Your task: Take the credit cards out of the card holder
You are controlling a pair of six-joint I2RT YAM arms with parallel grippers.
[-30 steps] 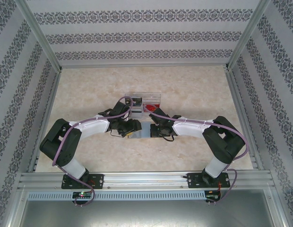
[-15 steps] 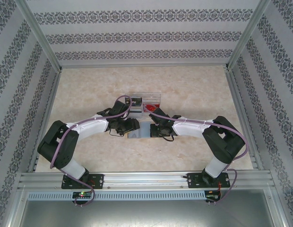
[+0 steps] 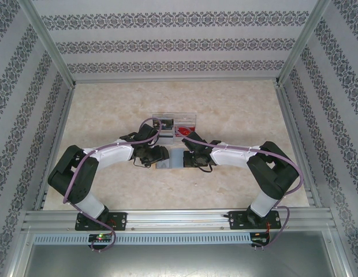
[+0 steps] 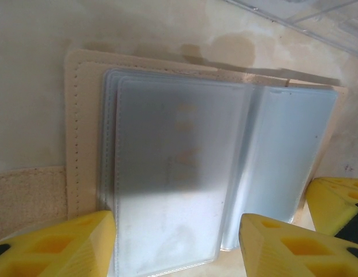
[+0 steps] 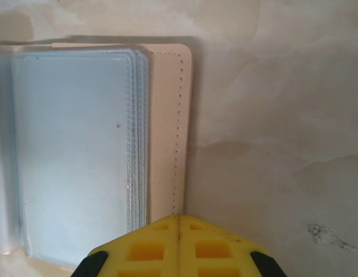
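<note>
Card holder (image 4: 84, 144) flattened open since last check. Left gripper (image 4: 176, 234) released astride its sleeves (image 4: 167, 173), right gripper (image 5: 179, 248) clenched empty at its edge; several cards already in the clear box.

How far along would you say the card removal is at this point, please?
Done: the card holder lies open, and the clear box beyond it holds something red. In hand: the left hand hangs open over a sleeve page; the right hand, shut, sits at the holder's edge. Left: frosted sleeves hide whether cards remain.
</note>
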